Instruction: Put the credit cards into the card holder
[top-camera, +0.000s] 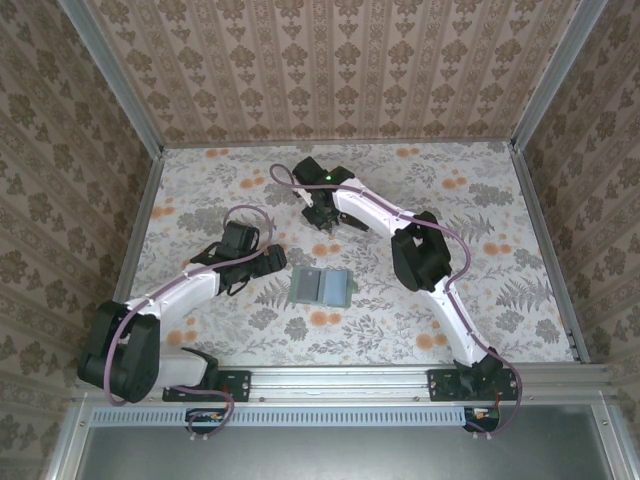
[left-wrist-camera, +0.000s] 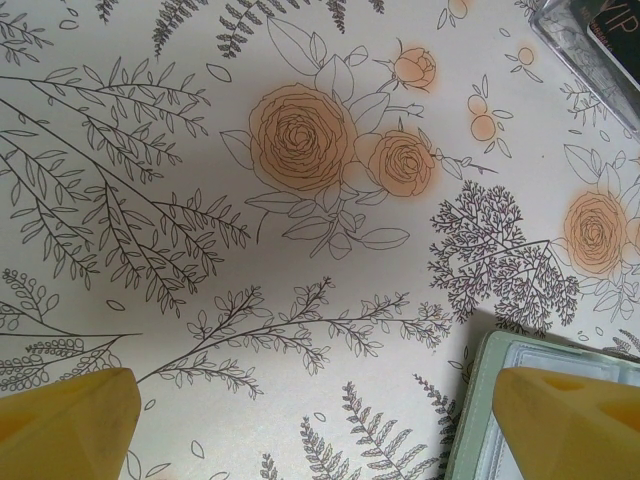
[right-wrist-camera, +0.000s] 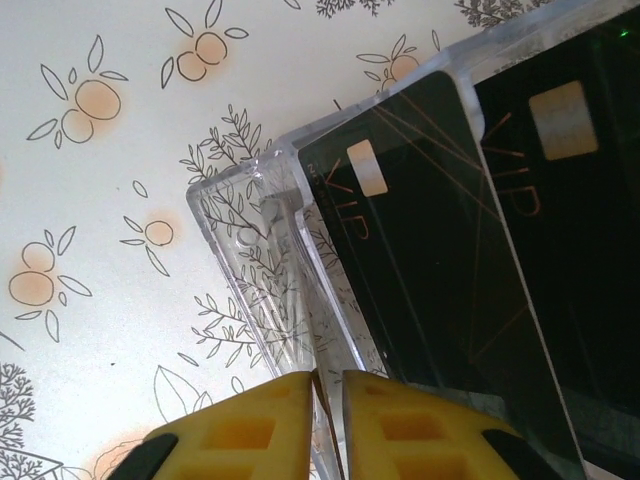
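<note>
**A:** Why is the right end effector (right-wrist-camera: 328, 385) down at the far part of the flower-printed table (top-camera: 500, 210)?

**B:** The small, thin, black-brown rectangular credit cards (right-wrist-camera: 430, 260) are there, leaning in a clear, glossy plastic slotted rack (right-wrist-camera: 250, 265). Coming from above lets the yellow pads (right-wrist-camera: 240, 430) meet a thin top edge. They are pinched almost together with a thin dark edge between them. Whether that is a card or the rack's wall, I cannot tell.

**A:** What are the cards like?

**B:** Smooth, stiff and slightly shiny, with a pale chip patch and fine coppery "VIP" lettering. I'd judge them slippery, so the pinch must sit square.

**A:** And the left end effector (left-wrist-camera: 312, 395)?

**B:** Its jaws are spread wide and hold nothing. It hangs low over the table, just beside the flat, dull grey-green squarish card holder (left-wrist-camera: 470, 420), and one finger overlaps the holder's edge in the wrist view. The sleeve looks thin, light and free to slide, so my guess is that it is placed there to steady it.

**A:** Where does the holder lie overall?

**B:** The card holder (top-camera: 320, 287) lies flat near the table's middle, between the arms. It is nearer their bases than the rack and does not touch it.
</note>
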